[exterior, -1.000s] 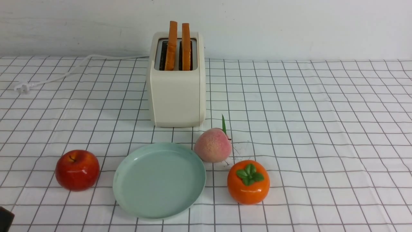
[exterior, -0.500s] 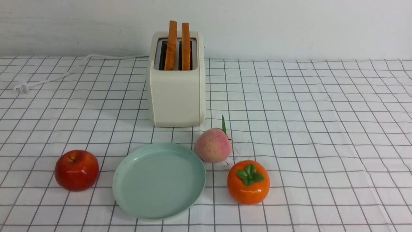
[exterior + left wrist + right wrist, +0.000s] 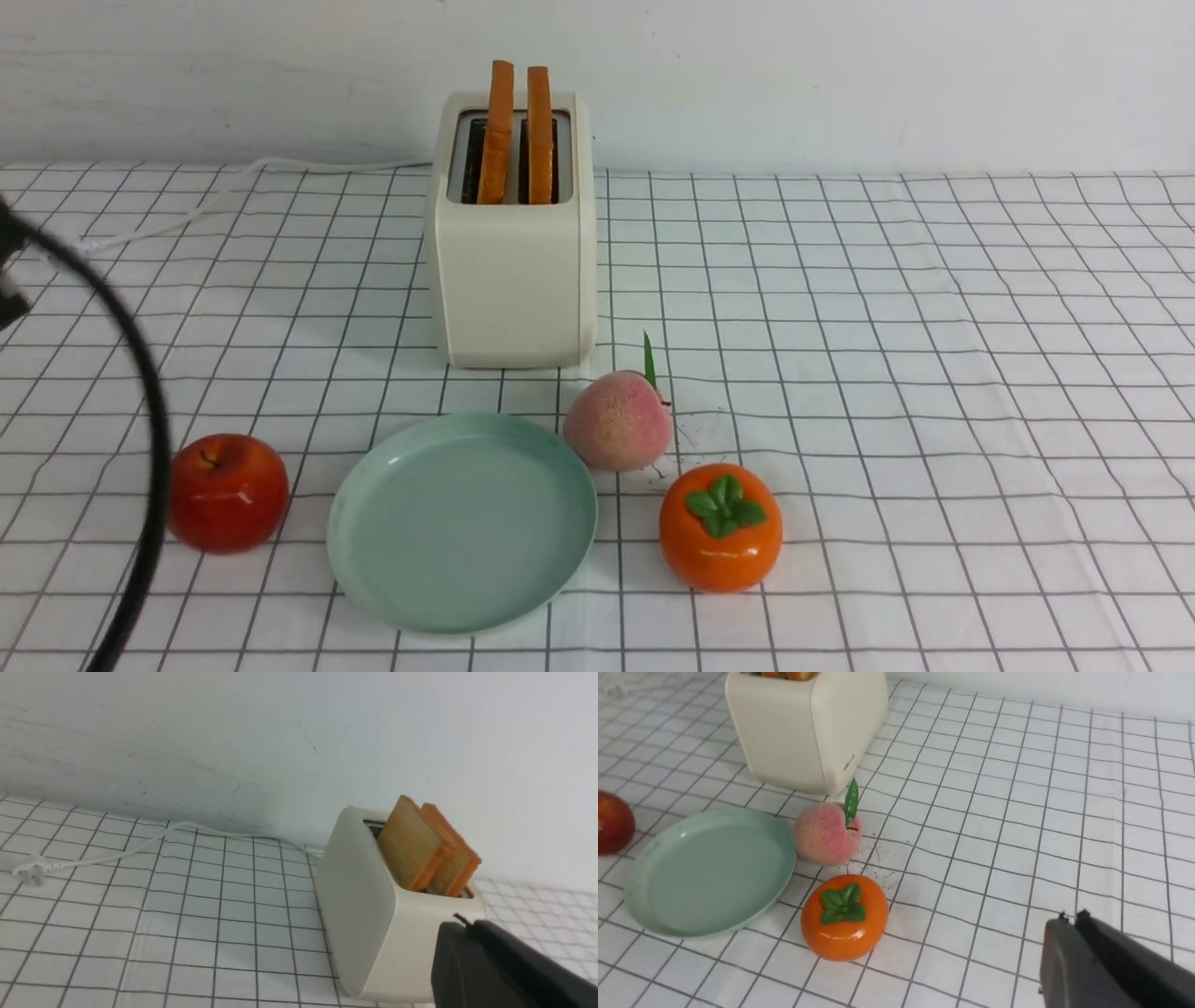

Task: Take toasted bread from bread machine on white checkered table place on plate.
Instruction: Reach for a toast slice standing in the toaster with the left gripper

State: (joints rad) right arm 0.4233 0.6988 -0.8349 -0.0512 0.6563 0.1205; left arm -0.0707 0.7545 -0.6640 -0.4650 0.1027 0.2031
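Note:
The bread machine [image 3: 512, 271] stands at the back middle of the white checkered table [image 3: 934, 373]. Two slices of toasted bread [image 3: 501, 131] stand upright in its slots, side by side. The plate [image 3: 462, 523] lies empty in front of it. In the left wrist view my left gripper [image 3: 460, 921] is shut and empty, higher than the top of the bread machine [image 3: 369, 914], short of the bread [image 3: 411, 844]. In the right wrist view my right gripper [image 3: 1069, 917] is shut and empty, above bare cloth well right of the plate [image 3: 710, 872].
A red apple [image 3: 229, 492] sits left of the plate, a peach [image 3: 618, 420] at its far right edge, an orange persimmon [image 3: 721, 527] to its right. The white power cord [image 3: 93, 858] runs left from the bread machine. My left arm's black cable [image 3: 140, 401] arcs across the left edge.
My left arm's black cable and a dark arm part have swung into the front view at the left edge, partly covering the apple. The bread, bread machine, plate and fruits have not moved.

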